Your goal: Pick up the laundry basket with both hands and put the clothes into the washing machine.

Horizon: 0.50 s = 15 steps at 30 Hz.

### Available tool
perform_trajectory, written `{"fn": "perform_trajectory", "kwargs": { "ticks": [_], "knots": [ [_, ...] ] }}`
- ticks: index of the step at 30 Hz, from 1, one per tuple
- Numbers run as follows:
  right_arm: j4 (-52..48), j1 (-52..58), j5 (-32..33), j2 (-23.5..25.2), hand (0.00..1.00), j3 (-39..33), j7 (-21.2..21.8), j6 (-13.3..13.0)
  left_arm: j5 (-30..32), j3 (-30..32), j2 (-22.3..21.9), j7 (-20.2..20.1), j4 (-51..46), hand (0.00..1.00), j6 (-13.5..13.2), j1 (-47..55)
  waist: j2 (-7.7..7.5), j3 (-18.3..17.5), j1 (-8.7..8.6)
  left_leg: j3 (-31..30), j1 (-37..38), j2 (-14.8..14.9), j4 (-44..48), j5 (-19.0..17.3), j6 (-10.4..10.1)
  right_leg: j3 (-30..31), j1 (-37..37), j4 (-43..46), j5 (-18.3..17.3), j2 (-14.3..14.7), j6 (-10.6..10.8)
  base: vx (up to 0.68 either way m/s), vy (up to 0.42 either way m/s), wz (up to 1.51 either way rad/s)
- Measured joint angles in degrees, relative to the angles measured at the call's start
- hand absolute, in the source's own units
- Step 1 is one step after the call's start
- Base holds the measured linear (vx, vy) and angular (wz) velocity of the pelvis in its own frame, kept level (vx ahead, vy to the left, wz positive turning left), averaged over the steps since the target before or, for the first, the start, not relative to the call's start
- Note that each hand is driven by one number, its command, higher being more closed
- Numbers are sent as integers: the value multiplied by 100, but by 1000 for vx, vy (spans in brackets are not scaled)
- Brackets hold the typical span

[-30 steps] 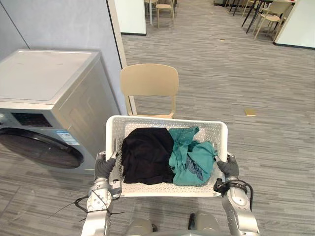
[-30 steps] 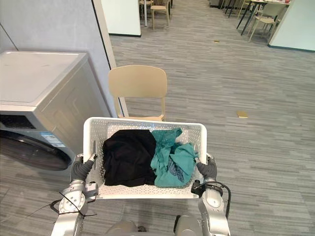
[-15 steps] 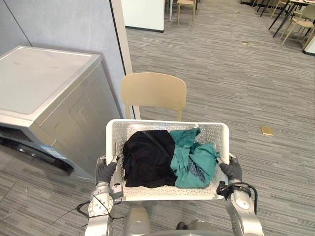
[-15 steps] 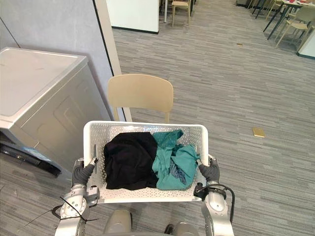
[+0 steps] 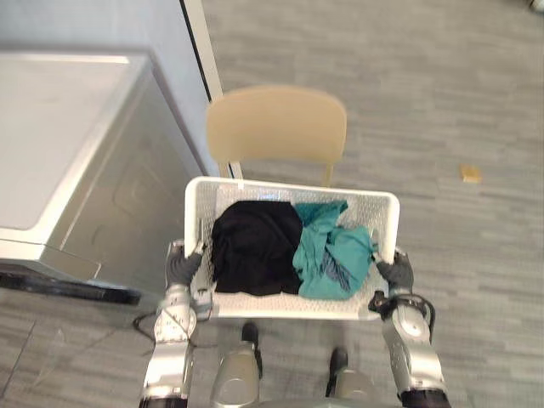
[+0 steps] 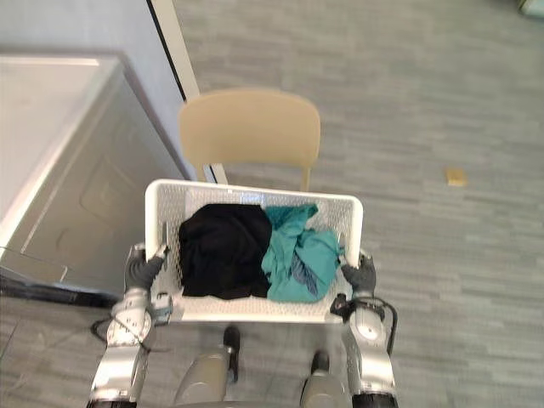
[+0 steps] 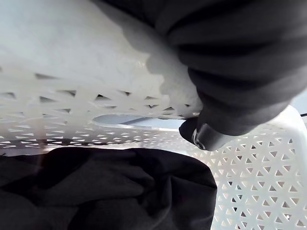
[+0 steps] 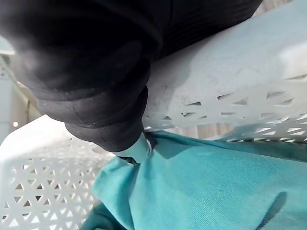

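Observation:
I hold a white perforated laundry basket level in front of me, over the floor. My left hand grips its left rim and my right hand grips its right rim. In the wrist views the left hand and the right hand each curl over the rim, thumb inside. A black garment fills the basket's left half and a teal garment the right half. The grey washing machine stands to the left, its top facing me.
A beige chair stands just beyond the basket's far edge. A grey partition wall rises behind the machine. A small tan object lies on the grey floor at the right, with open floor around it.
The whole picture has shifted: the camera now looks more steeply down, so the far room is gone. The basket, the clothes and both hands keep the same hold.

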Motion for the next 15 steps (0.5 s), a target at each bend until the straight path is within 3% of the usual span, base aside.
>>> {"fn": "perform_trajectory", "kwargs": {
  "ticks": [6, 15],
  "knots": [
    [56, -1193, 1, -265, 100, -169, -415, 5, 1, 5, 253, 286, 432, 100, 8, -1453, -112, 824, -133, -48, -876, -16, -25, 374, 136, -31, -845, -19, 300, 14, 41, -92, 30, 4],
    [634, -1992, 189, -390, 100, -154, -695, -18, -1, -71, 775, 483, 1603, 100, 43, -2874, -219, 964, -141, -128, -1244, -13, -187, 478, 116, -15, -1115, -399, 524, 112, 7, 30, -13, -1]
  ]
}}
